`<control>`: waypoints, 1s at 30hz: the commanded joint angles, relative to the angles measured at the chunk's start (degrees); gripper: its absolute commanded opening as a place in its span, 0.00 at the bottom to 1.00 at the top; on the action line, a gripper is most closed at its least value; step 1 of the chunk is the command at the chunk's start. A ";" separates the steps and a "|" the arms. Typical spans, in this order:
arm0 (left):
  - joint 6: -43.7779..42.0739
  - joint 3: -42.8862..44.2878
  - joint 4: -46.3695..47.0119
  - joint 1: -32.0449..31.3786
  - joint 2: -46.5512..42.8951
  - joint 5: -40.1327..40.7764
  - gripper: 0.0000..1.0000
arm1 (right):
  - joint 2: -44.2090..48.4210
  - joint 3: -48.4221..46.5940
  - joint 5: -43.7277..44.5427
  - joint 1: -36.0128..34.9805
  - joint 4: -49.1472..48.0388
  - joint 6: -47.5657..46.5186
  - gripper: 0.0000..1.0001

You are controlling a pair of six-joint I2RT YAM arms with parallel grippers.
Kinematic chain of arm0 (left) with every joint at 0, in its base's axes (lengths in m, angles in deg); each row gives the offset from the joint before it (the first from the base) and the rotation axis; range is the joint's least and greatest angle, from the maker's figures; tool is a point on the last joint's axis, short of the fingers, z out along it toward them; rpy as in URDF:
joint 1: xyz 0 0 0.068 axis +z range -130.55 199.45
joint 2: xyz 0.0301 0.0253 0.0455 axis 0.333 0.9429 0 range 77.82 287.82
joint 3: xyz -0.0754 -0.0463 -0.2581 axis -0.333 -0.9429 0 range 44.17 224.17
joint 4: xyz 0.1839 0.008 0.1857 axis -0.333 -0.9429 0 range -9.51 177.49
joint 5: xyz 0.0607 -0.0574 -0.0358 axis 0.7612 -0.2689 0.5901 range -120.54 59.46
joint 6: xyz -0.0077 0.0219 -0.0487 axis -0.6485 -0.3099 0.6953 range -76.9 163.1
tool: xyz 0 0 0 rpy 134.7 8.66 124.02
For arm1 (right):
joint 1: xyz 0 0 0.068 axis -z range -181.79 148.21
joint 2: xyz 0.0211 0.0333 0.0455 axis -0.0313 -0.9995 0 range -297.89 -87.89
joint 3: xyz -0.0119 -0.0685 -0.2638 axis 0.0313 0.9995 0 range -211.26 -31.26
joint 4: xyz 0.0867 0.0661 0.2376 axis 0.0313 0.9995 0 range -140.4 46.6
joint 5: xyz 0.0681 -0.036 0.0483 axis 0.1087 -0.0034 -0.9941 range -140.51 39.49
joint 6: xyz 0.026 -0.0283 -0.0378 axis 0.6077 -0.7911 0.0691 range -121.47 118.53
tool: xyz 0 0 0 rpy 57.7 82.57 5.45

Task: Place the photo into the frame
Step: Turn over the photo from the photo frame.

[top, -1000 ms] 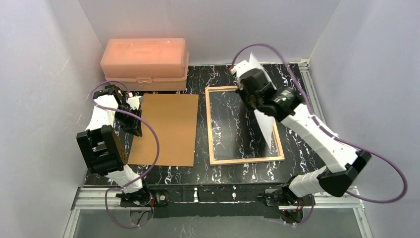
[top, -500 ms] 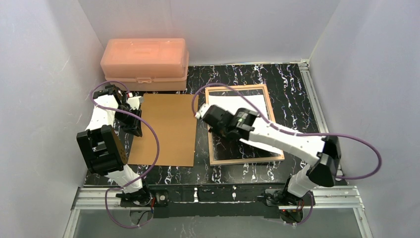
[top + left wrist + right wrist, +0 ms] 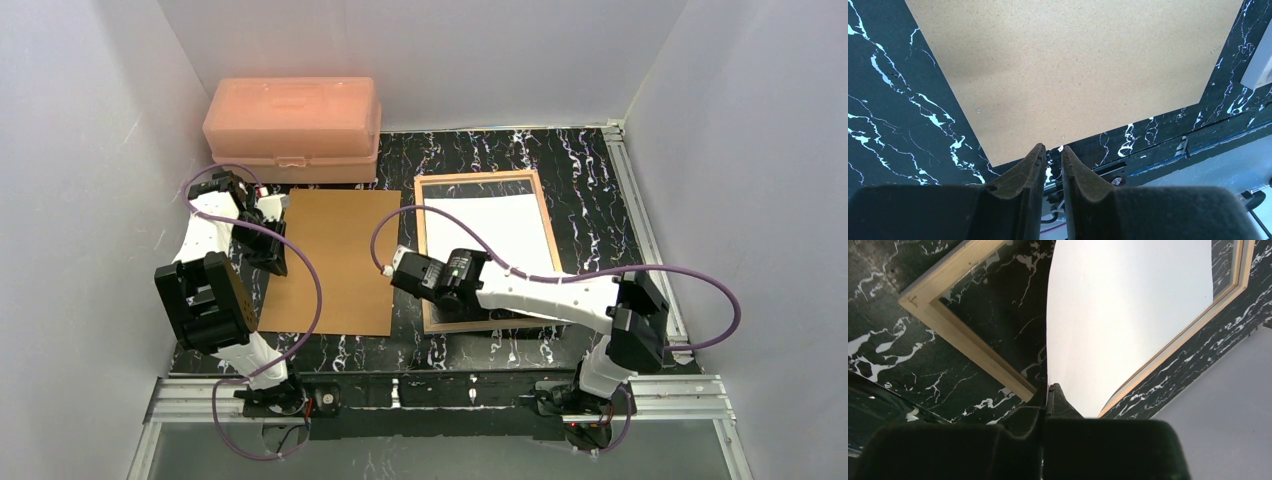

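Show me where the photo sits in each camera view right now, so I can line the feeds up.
Top external: the photo, white back up, lies inside the frame, right of centre.
Left wrist: not in it; only the brown backing board shows.
Right wrist: it fills the upper centre, its near edge pinched in the right gripper.
Shared landmark: the frame's tan wood edge, seen in the top and right wrist views.

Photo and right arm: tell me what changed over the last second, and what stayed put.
The right pincer, shut on the photo, swung down from above the frame's far side and drew toward the near left corner, laying the photo white side up inside the frame. Unchanged: the left pincer, the backing board, the pink box and the frame itself.
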State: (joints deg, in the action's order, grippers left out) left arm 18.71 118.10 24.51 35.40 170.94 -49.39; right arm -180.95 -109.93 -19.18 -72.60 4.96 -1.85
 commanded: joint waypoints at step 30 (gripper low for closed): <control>0.39 -2.16 0.22 0.23 0.06 -1.62 0.17 | -4.93 8.63 22.38 -7.00 -16.16 -10.49 0.02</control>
State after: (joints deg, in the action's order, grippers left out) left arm 18.95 116.70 25.75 35.40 171.22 -49.48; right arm -185.67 -101.86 0.80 -79.29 -7.85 -11.62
